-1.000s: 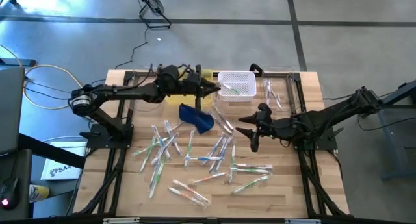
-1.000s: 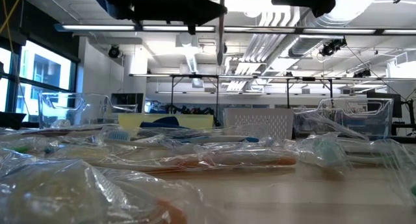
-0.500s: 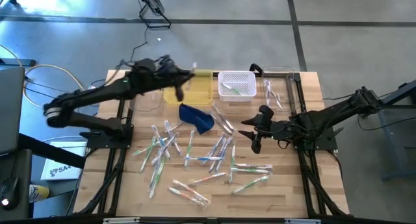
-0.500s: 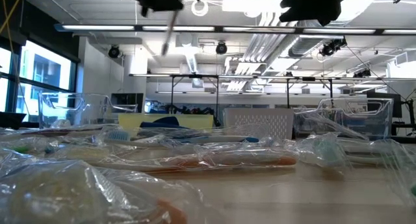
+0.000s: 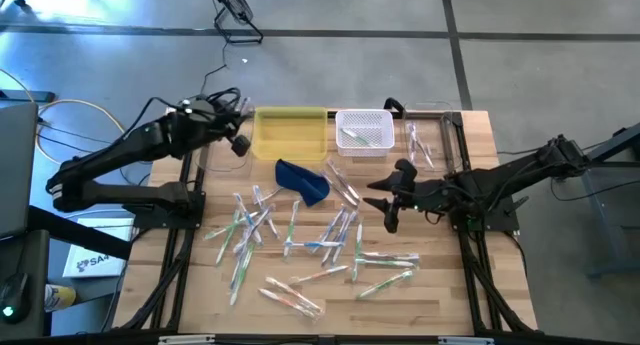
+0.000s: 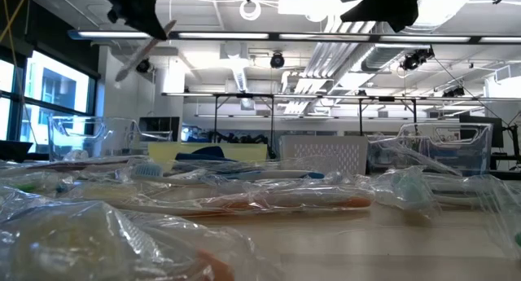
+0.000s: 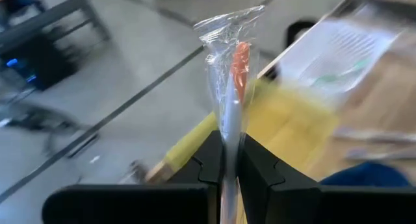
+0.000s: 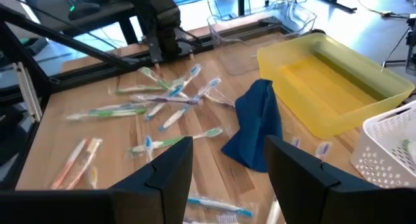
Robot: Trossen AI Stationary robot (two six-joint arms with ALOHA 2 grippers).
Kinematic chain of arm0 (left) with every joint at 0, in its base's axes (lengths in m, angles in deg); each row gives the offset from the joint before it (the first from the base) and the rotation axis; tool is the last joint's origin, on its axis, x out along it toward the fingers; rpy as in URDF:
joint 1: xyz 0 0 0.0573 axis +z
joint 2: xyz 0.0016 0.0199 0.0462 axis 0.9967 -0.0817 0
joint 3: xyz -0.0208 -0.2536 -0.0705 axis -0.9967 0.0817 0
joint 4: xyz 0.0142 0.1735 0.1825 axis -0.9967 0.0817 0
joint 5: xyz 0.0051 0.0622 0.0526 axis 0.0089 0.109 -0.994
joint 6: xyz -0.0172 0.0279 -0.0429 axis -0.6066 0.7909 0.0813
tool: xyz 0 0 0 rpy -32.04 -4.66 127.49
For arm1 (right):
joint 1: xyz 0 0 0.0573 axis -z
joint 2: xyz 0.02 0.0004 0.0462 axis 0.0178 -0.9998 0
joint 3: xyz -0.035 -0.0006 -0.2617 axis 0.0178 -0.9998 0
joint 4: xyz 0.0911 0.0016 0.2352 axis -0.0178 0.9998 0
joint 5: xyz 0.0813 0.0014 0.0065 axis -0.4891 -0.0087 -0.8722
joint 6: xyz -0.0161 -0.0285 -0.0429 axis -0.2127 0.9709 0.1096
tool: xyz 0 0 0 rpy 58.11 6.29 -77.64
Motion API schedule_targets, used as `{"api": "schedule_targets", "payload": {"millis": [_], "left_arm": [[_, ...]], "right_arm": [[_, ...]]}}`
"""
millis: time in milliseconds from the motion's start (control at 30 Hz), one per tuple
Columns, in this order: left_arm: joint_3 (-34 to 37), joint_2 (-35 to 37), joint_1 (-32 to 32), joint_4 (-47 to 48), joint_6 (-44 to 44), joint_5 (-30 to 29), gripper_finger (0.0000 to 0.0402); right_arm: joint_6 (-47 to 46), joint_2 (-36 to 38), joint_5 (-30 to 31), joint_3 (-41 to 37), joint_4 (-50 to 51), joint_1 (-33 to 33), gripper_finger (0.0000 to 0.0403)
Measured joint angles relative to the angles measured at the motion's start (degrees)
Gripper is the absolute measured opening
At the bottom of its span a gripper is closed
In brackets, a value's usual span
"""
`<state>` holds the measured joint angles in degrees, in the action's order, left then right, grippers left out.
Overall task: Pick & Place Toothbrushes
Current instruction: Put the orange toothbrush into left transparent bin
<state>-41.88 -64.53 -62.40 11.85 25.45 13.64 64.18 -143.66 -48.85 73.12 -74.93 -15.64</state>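
- Bench (image 5: pixel 440 295): light wood slats, dark frame rails down both sides, grey floor around it.
- Room in low view: open ceiling with pipes and strip lights, windows at one side, metal racks behind the bench.
- Left end effector (image 7: pixel 231 160): raised above the bench's far-left corner, just beside the yellow tray (image 5: pixel 291 135). Fingers pinched tight on one wrapped toothbrush (image 7: pixel 229 74), orange accent, clear wrapper sticking out past the fingertips. Low view shows the same stick hanging tilted under that end effector (image 6: pixel 140 46).
- Right end effector (image 5: pixel 385 200): hovers above the bench at centre-right, fingers part open, nothing between them. It sits at the right edge of the loose toothbrushes (image 5: pixel 300 245); none touch it.
- Loose toothbrushes: scattered over the bench middle and near side, all wrapped, green, blue, pink and orange accents. Roughly two dozen; many overlap, so I cannot count them exactly.
- Containers along the far edge, counted: one yellow tray, one white basket (image 5: pixel 364 118) with one toothbrush inside. The clear bins either side show better in the low view; count there is unclear.
- A few more toothbrushes lie right of the white basket, by the far-right rail.
- One dark blue pouch (image 5: pixel 303 180): crumpled, just in front of the yellow tray, between the two arms.
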Motion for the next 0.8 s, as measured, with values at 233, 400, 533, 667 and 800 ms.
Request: {"api": "schedule_targets", "payload": {"millis": [233,400,533,667,800], "left_arm": [[0.02,-5.26,6.81,7.32,-2.29,-0.39,0.0019],[0.02,-7.48,18.33,7.57,-0.08,10.24,0.0019],[0.02,-9.45,26.06,7.49,3.45,18.63,0.0019],[0.02,-12.92,30.54,7.53,5.35,22.28,0.0019],[0.02,-17.24,33.95,6.58,7.38,26.52,0.0019]], "right_arm": [[-1.92,0.00,0.15,0.00,0.14,0.21,0.0183],[-3.17,0.00,-0.07,0.00,0.17,0.19,0.0183],[-3.17,0.00,0.00,0.00,0.06,0.19,0.0183],[-3.17,0.00,0.12,0.00,-0.28,0.19,0.0183],[-3.15,0.00,0.15,0.00,-0.77,0.19,0.0183]]}}
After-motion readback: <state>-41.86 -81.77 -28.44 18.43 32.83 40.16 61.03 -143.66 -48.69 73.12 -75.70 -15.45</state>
